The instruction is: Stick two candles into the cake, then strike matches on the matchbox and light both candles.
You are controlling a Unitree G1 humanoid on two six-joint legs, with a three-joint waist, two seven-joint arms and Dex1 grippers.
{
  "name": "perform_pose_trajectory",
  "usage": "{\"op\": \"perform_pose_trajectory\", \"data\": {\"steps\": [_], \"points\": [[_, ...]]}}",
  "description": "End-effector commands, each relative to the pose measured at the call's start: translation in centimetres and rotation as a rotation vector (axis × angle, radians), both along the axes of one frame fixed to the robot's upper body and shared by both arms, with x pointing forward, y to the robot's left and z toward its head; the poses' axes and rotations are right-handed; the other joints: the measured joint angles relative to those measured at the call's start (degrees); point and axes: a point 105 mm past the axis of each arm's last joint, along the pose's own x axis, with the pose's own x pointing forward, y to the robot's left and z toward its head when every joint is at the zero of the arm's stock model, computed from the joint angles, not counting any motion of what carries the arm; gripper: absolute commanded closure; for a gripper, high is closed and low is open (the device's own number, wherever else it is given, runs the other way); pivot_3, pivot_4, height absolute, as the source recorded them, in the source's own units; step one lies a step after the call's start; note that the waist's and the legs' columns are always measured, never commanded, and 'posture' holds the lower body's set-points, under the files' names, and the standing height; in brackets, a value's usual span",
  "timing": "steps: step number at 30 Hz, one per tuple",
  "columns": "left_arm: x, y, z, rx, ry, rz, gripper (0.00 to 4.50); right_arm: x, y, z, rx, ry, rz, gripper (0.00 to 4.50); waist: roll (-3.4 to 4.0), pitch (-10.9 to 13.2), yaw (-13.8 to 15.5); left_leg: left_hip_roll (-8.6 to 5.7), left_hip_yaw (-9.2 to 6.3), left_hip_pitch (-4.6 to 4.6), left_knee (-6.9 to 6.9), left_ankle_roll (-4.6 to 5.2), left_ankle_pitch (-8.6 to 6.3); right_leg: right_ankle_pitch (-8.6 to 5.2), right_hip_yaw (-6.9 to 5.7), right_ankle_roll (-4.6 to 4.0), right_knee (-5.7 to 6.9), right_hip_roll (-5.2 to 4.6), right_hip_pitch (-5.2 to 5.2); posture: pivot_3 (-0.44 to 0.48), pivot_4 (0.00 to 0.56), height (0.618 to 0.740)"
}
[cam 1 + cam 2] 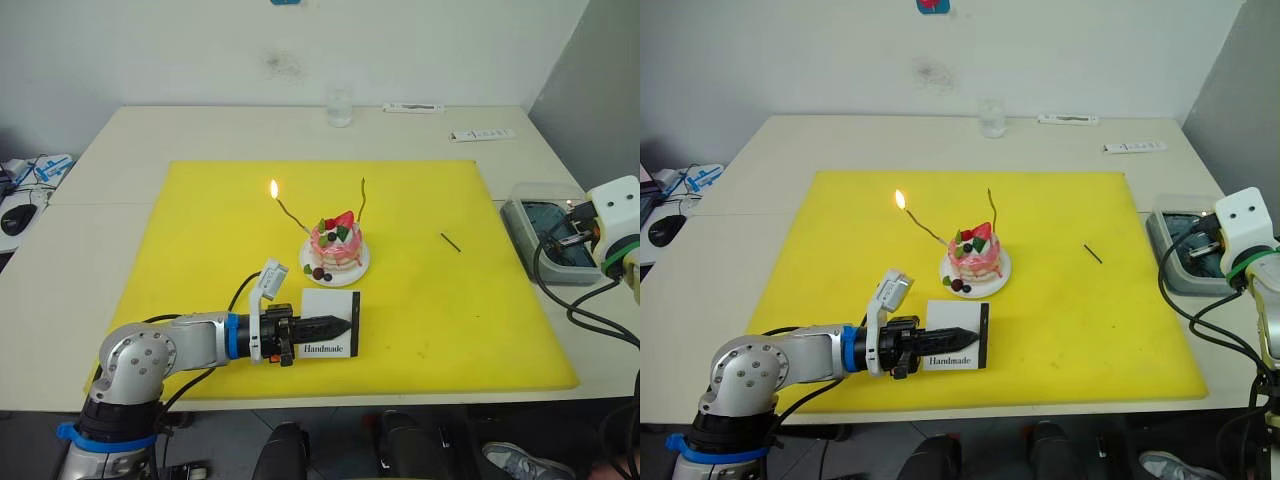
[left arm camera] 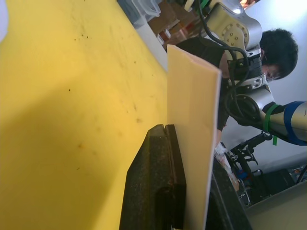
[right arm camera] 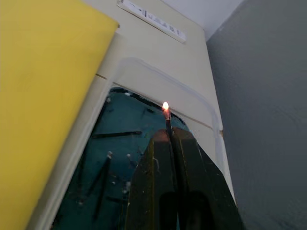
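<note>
Left eye view has my left gripper lying low over the yellow mat, its two black fingers clamped on the matchbox, which is held up above the mat with the dark striking strip on the side away from my wrist and the word "Handmade" along its lower edge. My left wrist view looks straight along those fingers: the box's pale face rises between them, pinched at its near end, with the mat spread out to one side. Just ahead of this gripper, beyond the box, sits the cake on its small white plate, close but not touching the box. Two candles are stuck in the cake: one candle leans out away from the cake toward my left and carries a flame at its tip, the other candle stands nearly upright on the far side and has no flame. A spare match lies on the mat well off to my right of the cake, between it and my right arm. Right wrist view shows my right gripper closed on a short burning match, a small flame at its top, held over a clear-rimmed tray with a dark teal floor where several spent sticks lie. That tray rests on the table just off the mat's right edge. A glass stands at the table's far side.
</note>
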Motion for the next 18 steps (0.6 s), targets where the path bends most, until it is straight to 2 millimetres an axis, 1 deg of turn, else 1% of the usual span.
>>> {"op": "perform_pose_trajectory", "data": {"steps": [1,2,5,6,8,10,11,12,13,16,18], "points": [[0.1,-0.3,0.6,-0.017,-0.025,-0.008,4.5,-0.1,-0.7,2.1,-0.017,-0.073,-0.023,4.08,0.0,0.0,0.0,0.0,0.0,0.0,0.0,0.0,0.0,0.0,0.0,0.0,0.01,0.0,0.0,0.0,0.15,0.74],[0.2,-0.3,0.6,-0.018,-0.026,-0.008,4.5,-0.1,-0.8,2.1,-0.018,-0.076,-0.029,3.86,0.0,0.0,0.0,0.0,0.0,0.01,0.0,0.0,0.0,0.0,0.0,0.0,0.02,0.0,0.0,0.0,0.15,0.74],[0.2,-0.3,0.6,-0.02,-0.027,-0.005,4.5,-0.1,-0.7,2.2,-0.02,-0.09,-0.032,2.83,0.0,0.0,0.0,0.0,0.0,0.01,0.01,0.0,0.0,0.0,0.02,0.0,0.02,0.0,0.0,0.0,0.15,0.74],[0.3,-0.3,0.6,-0.02,-0.027,-0.004,4.5,-0.1,-0.6,2.3,-0.021,-0.096,-0.032,2.38,0.0,0.0,0.0,0.0,0.01,0.0,0.01,0.0,0.0,0.01,0.02,0.01,0.01,0.0,0.01,0.0,0.15,0.74],[0.3,-0.2,0.6,-0.02,-0.028,0.0,4.5,-0.1,-0.5,2.5,-0.033,-0.111,-0.031,1.72,0.0,0.0,0.0,-0.01,0.0,0.01,0.01,0.0,0.0,0.01,0.02,0.01,0.01,0.0,0.01,0.0,0.15,0.74],[0.4,-0.2,0.6,-0.02,-0.028,0.003,4.5,-0.2,-0.3,2.9,-0.045,-0.135,-0.026,0.86,0.0,0.0,0.0,0.0,0.0,0.01,0.01,0.0,0.0,0.01,0.02,0.01,0.01,0.0,0.01,0.0,0.15,0.74],[0.4,-0.2,0.6,-0.019,-0.029,0.005,4.5,-0.3,-0.1,3.4,-0.056,-0.155,-0.019,0.64,0.0,0.0,0.0,-0.01,0.0,0.01,0.01,0.0,0.0,0.01,0.02,0.01,0.01,0.0,0.01,0.0,0.15,0.74],[0.4,-0.1,0.6,-0.018,-0.029,0.007,4.5,-0.4,0.2,3.9,-0.063,-0.18,-0.013,0.26,0.01,0.0,0.0,0.0,0.0,0.01,0.01,0.0,0.0,0.01,0.02,0.01,0.02,0.0,0.01,0.0,0.15,0.74],[0.5,-0.1,0.5,-0.016,-0.03,0.011,4.5,-0.6,0.5,4.6,-0.07,-0.205,-0.001,0.05,0.01,0.0,0.0,0.0,0.0,0.01,0.01,0.0,0.0,0.01,0.02,0.01,0.02,0.0,0.01,0.0,0.15,0.74],[0.5,0.1,0.5,-0.011,-0.032,0.018,4.5,-1.4,2.3,6.5,-0.079,-0.256,0.087,0.05,0.02,0.0,0.1,0.0,0.0,0.01,0.01,0.0,0.0,0.01,0.01,0.01,0.03,0.0,0.01,0.0,0.15,0.74],[0.5,0.2,0.6,-0.008,-0.033,0.019,4.5,-2.1,4.0,7.1,-0.059,-0.257,0.176,0.05,0.02,0.0,0.1,0.0,0.0,0.01,0.01,0.0,0.0,0.01,0.02,0.01,0.03,0.0,0.01,0.0,0.15,0.74]]}}
